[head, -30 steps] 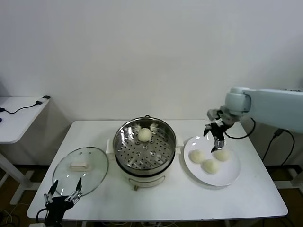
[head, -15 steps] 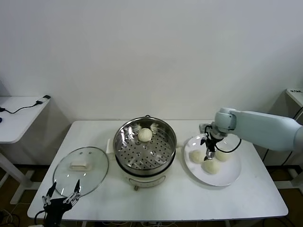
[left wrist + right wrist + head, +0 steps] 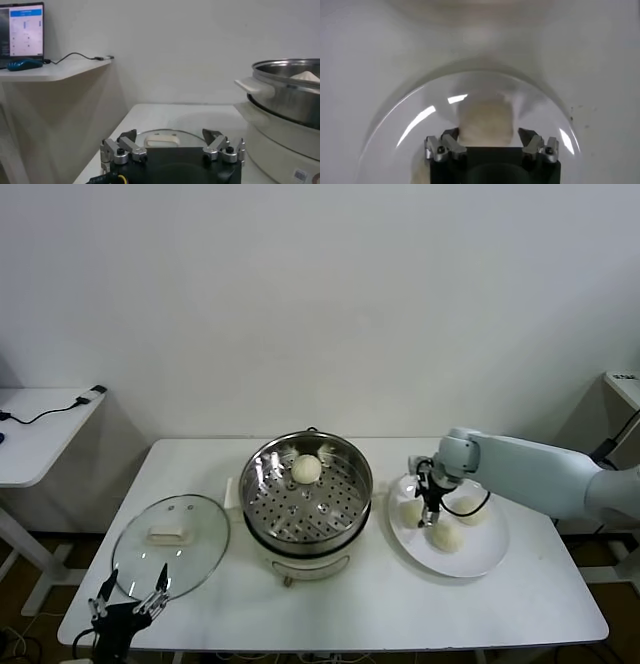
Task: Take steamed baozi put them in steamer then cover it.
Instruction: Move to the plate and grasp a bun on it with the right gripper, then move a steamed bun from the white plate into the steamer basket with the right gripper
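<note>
Closing its fingers around a baozi (image 3: 485, 121) at the plate's (image 3: 480, 559) nine o'clock, the right gripper (image 3: 428, 509) readies a lift toward the steamer (image 3: 306, 492); left gripper (image 3: 130, 602) idles open-fingered.

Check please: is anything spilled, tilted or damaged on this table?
Nothing stands out. The steamer sits upright with one baozi inside, the cover lies flat beside it, and three buns rest on the plate.
</note>
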### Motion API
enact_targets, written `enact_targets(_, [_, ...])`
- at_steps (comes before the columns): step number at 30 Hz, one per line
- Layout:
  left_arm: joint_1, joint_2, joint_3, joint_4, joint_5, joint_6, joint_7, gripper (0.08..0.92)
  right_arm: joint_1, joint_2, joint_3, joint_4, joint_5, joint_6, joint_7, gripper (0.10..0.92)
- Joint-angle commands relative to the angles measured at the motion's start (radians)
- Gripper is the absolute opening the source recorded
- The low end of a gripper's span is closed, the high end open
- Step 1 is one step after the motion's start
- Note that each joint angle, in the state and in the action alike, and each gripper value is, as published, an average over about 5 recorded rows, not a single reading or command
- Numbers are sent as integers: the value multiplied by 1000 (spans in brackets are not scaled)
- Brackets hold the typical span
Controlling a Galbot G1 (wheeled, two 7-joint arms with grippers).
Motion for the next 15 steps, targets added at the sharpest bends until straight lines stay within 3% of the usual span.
enact_targets(1, [4, 1, 1, -5, 4, -1, -1, 823, 14, -2, 10, 7, 22, -10, -12, 717])
enact_targets(10, [2, -3, 6, -19, 9, 8, -2, 823, 354, -57, -197, 140, 155, 30, -88, 704])
enact_targets(15, [2, -1, 6, -29, 9, 17, -1, 823, 668, -38, -349, 238, 328, 44, -148, 704])
